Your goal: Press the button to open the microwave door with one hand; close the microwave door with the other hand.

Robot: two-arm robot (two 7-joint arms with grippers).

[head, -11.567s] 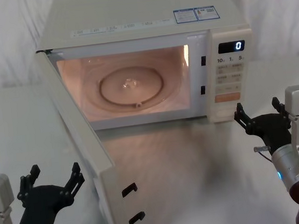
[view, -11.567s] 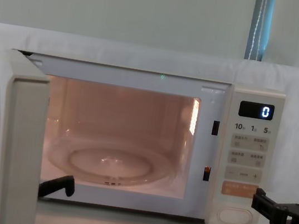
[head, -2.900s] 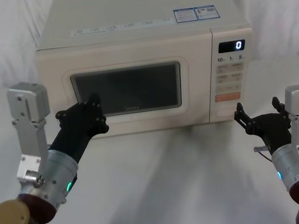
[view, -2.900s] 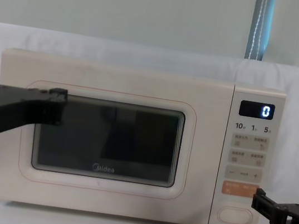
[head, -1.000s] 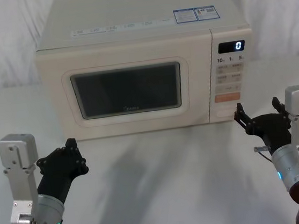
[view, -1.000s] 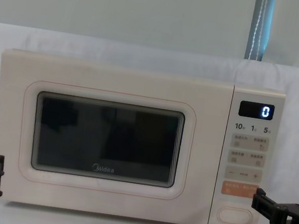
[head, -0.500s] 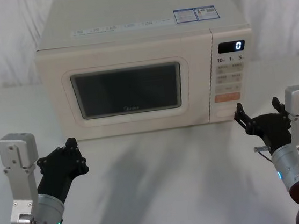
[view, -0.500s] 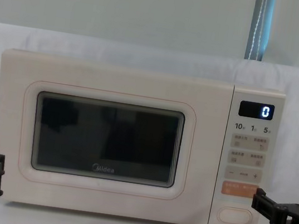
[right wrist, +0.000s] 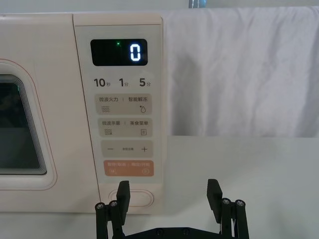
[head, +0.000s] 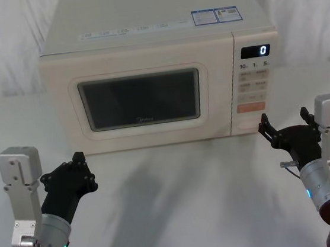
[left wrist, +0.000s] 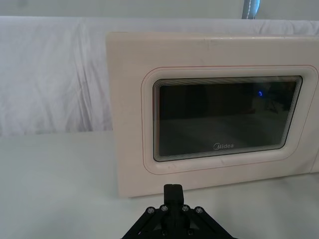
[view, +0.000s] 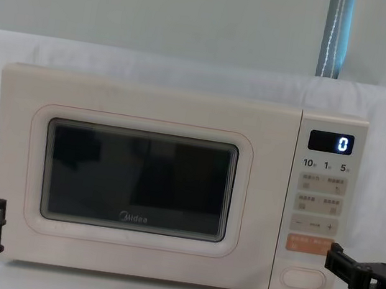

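Sitting lower right, the spread right gripper (head: 287, 126) is nearest the button (view: 303, 279); the door (head: 139, 99) is closed.

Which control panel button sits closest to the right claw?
The large cream pill-shaped button, lowest on the panel, just below the orange rectangular button; the right claw hovers before it.

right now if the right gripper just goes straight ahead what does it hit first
Probably the microwave's control panel. The right gripper, open, points at the panel's lower right corner: its one finger lines up with the large cream button, the other with bare table. Depth is unclear.
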